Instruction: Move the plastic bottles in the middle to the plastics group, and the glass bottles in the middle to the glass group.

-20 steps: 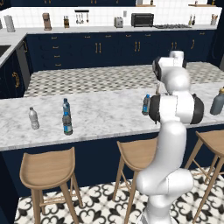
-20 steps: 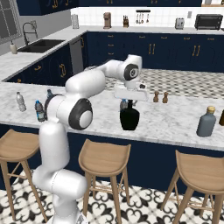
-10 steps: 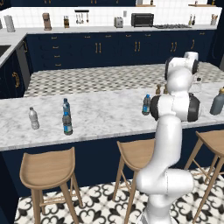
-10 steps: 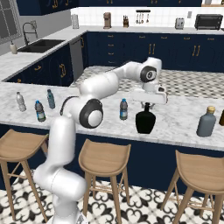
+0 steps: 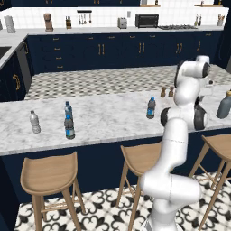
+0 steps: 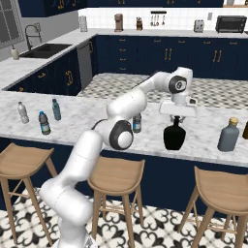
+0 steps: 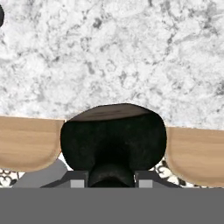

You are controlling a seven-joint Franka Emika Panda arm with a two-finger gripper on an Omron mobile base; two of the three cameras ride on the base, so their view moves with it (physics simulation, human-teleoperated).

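- Your claw (image 6: 177, 116) is pinched on the short neck of the squat black bottle (image 6: 174, 136), which hangs under it near the front edge of the bench (image 6: 97, 109), between the one water bottle left in the middle (image 6: 137, 122) and the tall grey bottle (image 6: 228, 135).
- You hold it by the neck alone, so the heavy round body could swing or slip out if you move fast. In the hand view the body (image 7: 113, 139) sits over the edge, with stools (image 7: 26, 142) below; a drop here may miss the bench.
- Whether its base touches the marble, you cannot tell from these views. Carried too low, it could catch and tip.
- Set it near the tall grey bottle but apart from it; a wide approach could knock that over.
- Farther back, the two brown shakers (image 5: 167, 91) aren't the glass group.
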